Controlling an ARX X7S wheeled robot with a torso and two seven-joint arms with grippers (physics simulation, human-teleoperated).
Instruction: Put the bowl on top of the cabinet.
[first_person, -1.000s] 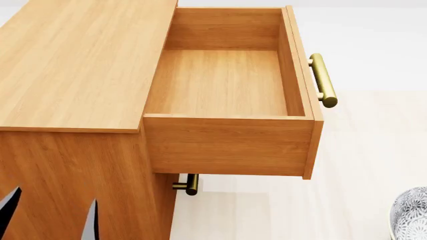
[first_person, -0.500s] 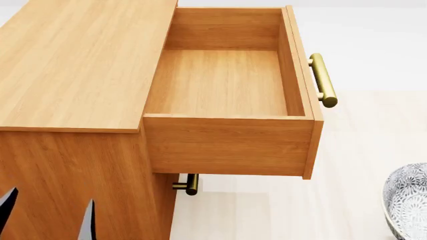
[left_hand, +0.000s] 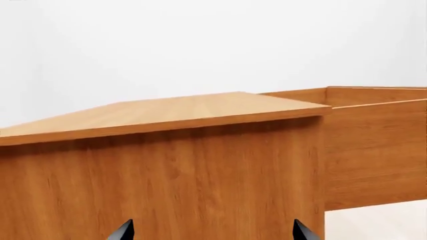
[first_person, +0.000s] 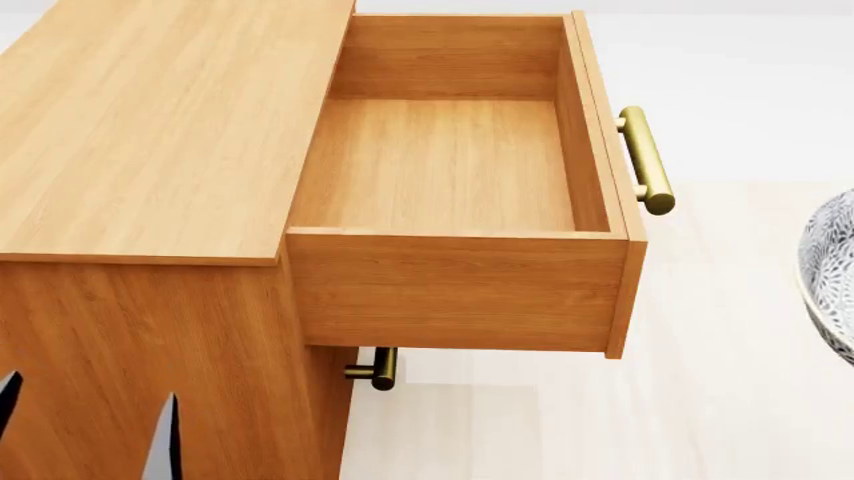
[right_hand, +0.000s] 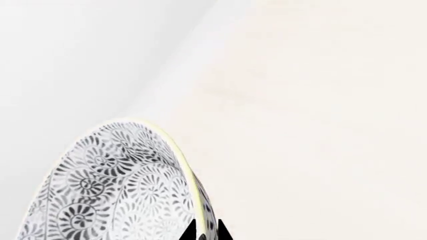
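Between the right gripper's (right_hand: 205, 233) jaws sits the rim of the bowl (right_hand: 117, 190), pinched by the two dark tips closed on the yellowish edge, the patterned body held off the pale floor (right_hand: 320, 100). Ahead of the left gripper's (left_hand: 212, 231) spread, empty jaws stands the cabinet (left_hand: 160, 170), its top drawer (first_person: 454, 170) pulled out.
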